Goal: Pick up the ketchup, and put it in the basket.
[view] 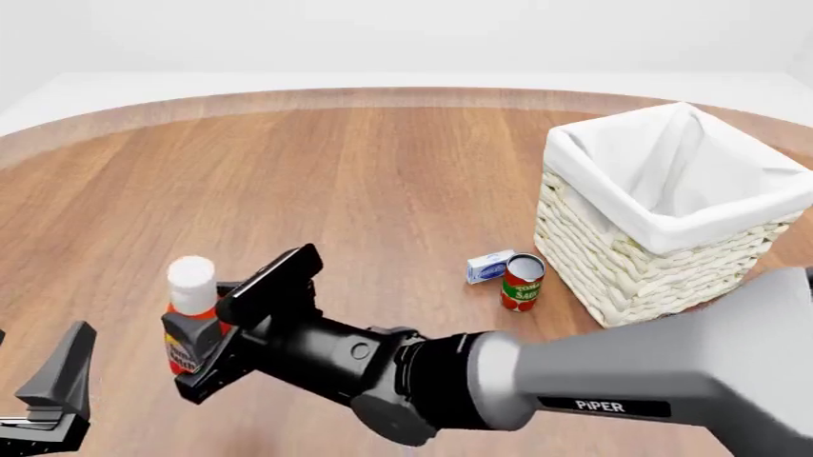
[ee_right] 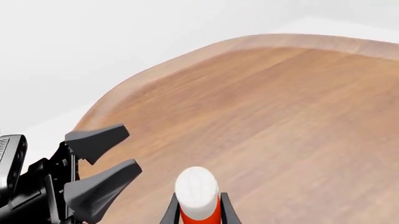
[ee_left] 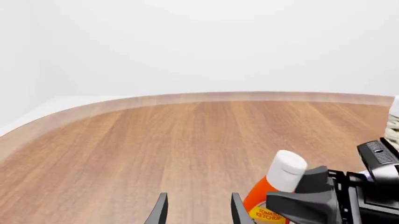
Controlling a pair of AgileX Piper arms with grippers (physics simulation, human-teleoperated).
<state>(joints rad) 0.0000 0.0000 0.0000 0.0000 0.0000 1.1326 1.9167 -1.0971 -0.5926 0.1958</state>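
Now the ketchup [view: 190, 309] stands upright on the wooden desk [view: 381, 181], toward 8 o'clock in the front view, and the right pincer [view: 204, 347] has its fingers on either side of the bottle's body. In the right wrist view the white cap and orange shoulder of the ketchup [ee_right: 197, 193] rise between 2 dark fingertips [ee_right: 169, 212] that sit tight against the bottle, so the right pincer [ee_right: 197, 215] is pinching the ketchup just below its shoulder. The left wrist view shows the same bottle [ee_left: 274, 186] with the right pincer [ee_left: 311, 196] wrapped about its label.

The left pincer [view: 51, 405] sits at 7 o'clock in the front view, near the bottle but apart from it. Its 2 fingers are spread with bare desk showing between them in the left wrist view [ee_left: 196, 210], and they grip nothing.

The basket [view: 673, 214] stands at 3 o'clock, well apart from the ketchup, its white liner folded over the rim.

Much of the bottle's lower body is covered by the right pincer in the front view, and its label is only partly readable. The left pincer is cut off by the frame's bottom edge there.

Counted: 1 ketchup bottle, 1 basket, 2 pincers, 1 tomato sauce can [view: 523, 282] just beside the basket's near-left wall, and 1 small blue-and-white box [view: 489, 266] lying against that can.
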